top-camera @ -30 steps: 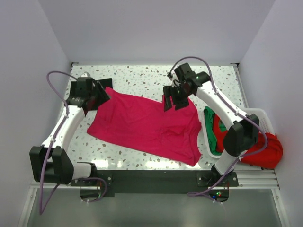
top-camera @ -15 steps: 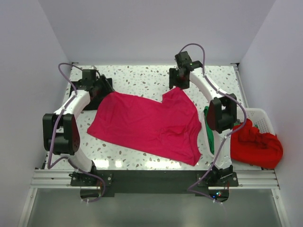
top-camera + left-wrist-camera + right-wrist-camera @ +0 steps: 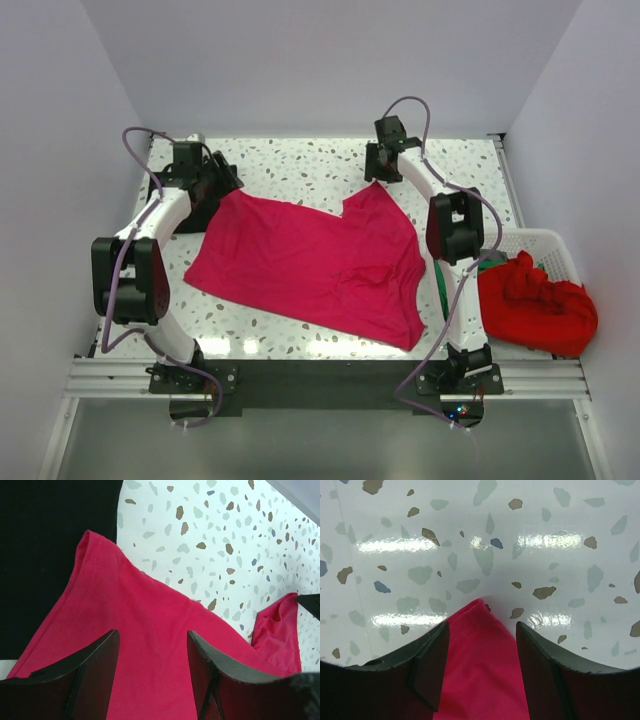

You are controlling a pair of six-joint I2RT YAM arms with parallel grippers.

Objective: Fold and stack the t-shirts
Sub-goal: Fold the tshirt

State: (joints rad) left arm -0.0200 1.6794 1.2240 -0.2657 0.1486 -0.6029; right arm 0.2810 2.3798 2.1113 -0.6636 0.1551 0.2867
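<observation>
A magenta-pink t-shirt (image 3: 310, 265) lies spread on the speckled table. My left gripper (image 3: 213, 186) is over its far left corner and is open, with pink cloth (image 3: 150, 630) lying flat between the fingers (image 3: 95, 665). My right gripper (image 3: 384, 172) is at the far right corner and also open; the pointed tip of cloth (image 3: 481, 625) rests on the table between its fingers (image 3: 432, 655) without being pinched. Black cloth (image 3: 45, 555) fills the upper left of the left wrist view, beside the pink corner. A red t-shirt (image 3: 535, 305) and a green one (image 3: 443, 290) are at the right.
A white lattice basket (image 3: 550, 245) stands at the right table edge with the red cloth bulging over its near side. White walls close in the table at the back and both sides. Both arms stretch along the shirt's left and right sides.
Both grippers have moved farther back to the shirt's far corners. The right arm has straightened away from the basket, uncovering the red cloth. The shirt's far right corner still lies where it did.
</observation>
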